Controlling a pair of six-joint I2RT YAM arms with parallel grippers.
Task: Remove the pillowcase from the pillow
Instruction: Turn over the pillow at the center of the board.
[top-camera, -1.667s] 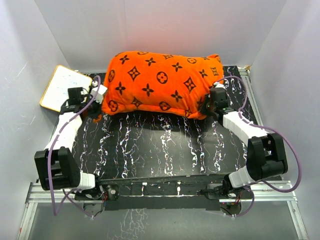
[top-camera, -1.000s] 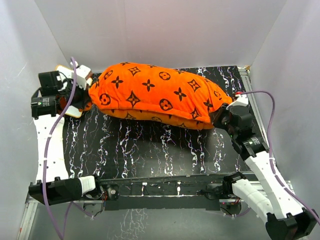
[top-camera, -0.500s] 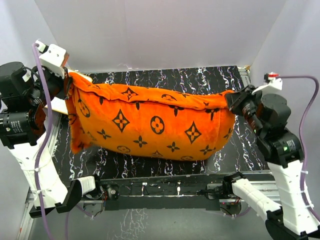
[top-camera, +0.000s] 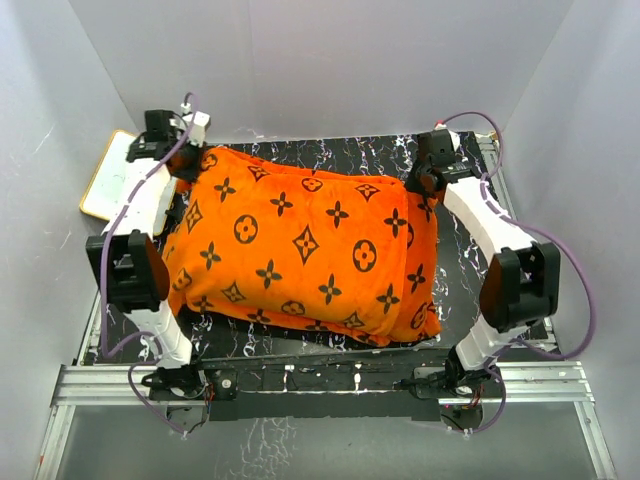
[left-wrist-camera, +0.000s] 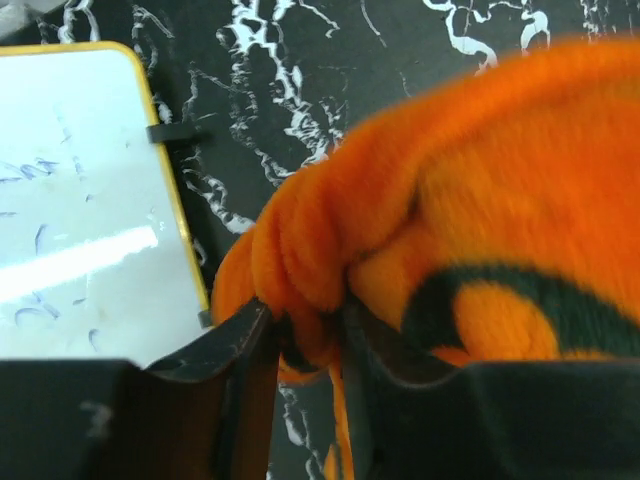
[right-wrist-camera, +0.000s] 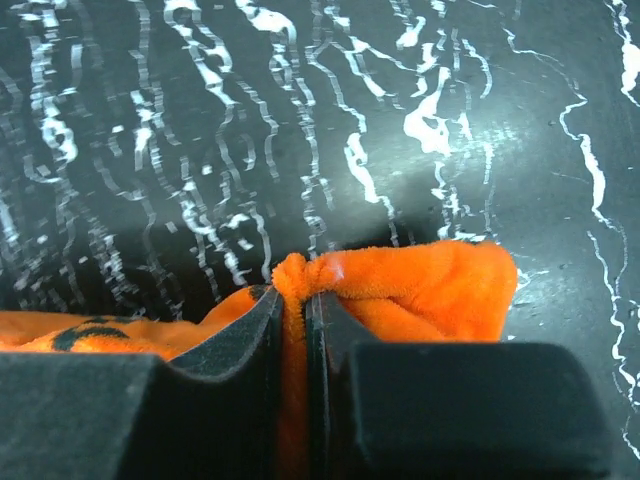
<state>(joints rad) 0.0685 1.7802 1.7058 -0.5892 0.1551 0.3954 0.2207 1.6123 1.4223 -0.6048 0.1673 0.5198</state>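
Note:
The orange pillowcase with dark brown motifs lies bulging across the black marbled table, from left to right. The pillow is hidden inside it. My left gripper is at its back left corner. In the left wrist view a thick fold of the pillowcase sits pinched in the left gripper, the jaws a little apart. My right gripper is at the back right corner. In the right wrist view the right gripper is clamped tight on a thin edge of the pillowcase.
A small white board with a yellow wooden frame lies at the back left, just beyond the left gripper, and shows in the left wrist view as the board. Grey walls close the table on three sides. A metal rail runs along the front.
Both arms have moved from holding the pillowcase stretched in the air to the back of the table. The pillowcase now lies on the table. The left jaws have eased slightly apart.

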